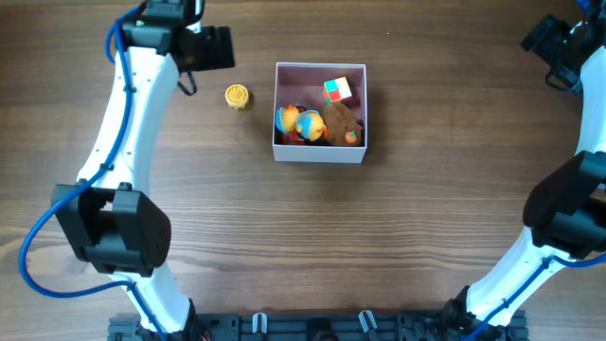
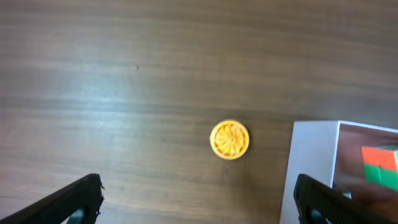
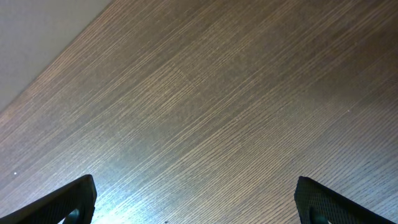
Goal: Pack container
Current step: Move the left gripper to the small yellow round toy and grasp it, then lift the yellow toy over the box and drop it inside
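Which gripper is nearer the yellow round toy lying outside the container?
Left. The left gripper hangs close beside the yellow round toy; the right gripper is far off, beyond the container, at the table's corner.

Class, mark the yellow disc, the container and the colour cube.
yellow disc (image 2: 230, 139): left wrist view, centre of its top.
container (image 1: 319, 154): overhead view, near white wall.
colour cube (image 1: 337, 90): overhead view, top face.

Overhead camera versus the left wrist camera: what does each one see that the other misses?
Only overhead: the left arm and right arm, the whole container, and the round colourful toys and brown toy inside it. Only left wrist: the swirl pattern on the yellow disc and the left claw open wide. Both: the disc on the wooden table beside the container, and the red-and-green cube inside.
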Motion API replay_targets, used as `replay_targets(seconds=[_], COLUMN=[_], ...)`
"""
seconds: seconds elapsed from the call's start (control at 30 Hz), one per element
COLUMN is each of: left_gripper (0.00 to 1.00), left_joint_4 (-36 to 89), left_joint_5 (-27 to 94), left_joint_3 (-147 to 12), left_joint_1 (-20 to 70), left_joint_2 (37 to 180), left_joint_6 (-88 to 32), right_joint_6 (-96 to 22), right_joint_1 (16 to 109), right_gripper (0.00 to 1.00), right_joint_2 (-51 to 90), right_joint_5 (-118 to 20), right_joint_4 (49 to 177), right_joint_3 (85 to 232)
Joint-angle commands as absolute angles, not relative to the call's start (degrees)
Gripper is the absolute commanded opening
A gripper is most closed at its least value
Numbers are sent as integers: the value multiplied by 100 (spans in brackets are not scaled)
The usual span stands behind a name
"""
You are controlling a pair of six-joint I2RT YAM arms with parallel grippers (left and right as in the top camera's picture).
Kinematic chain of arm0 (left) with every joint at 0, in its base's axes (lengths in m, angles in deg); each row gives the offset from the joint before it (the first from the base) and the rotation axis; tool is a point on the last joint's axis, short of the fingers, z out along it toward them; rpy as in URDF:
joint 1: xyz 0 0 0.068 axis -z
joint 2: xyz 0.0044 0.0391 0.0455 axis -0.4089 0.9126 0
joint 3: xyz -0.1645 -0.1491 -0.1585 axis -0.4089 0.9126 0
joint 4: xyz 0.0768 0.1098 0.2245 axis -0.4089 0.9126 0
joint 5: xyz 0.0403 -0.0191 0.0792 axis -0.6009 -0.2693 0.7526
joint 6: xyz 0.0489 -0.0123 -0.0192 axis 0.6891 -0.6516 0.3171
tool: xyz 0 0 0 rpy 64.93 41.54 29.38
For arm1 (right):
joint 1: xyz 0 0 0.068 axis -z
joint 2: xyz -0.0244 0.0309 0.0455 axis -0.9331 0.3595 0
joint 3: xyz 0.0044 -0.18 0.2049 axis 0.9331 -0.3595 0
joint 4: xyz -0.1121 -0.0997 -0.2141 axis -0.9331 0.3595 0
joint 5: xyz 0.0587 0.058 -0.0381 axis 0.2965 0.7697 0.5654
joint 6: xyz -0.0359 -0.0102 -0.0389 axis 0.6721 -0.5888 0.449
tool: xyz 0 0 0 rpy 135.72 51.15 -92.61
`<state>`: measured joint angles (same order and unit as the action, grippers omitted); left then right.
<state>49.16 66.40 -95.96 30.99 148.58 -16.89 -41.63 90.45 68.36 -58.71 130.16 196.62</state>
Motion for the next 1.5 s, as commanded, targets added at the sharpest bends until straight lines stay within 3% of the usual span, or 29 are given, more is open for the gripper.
replay_targets(seconds=[0.0,0.2,0.6,1.47], left_gripper=[100,100,100,100], left_joint_4=[5142,5638,4659,3957], left_joint_5=[6059,5995,6057,6384], left_joint_3=[-9688,-9688,-9688,-9688], left_joint_1=[3073,3084,3193,3464], left_joint_2=[15169,15650,16380,17195], left_joint_6=[-1720,-1575,-832,-815], right_joint_6=[-4106,-4108,-4104,-4108], right_joint_1=[9012,9010,9012,9012], right_gripper=[100,100,100,100], right_joint_2=[6926,6926,6926,6926], right_joint_5=[-5845,-5845,-5845,-5845], right_joint_4=[13005,13005,13003,13005], right_joint_3=[19673,19673,19673,19673])
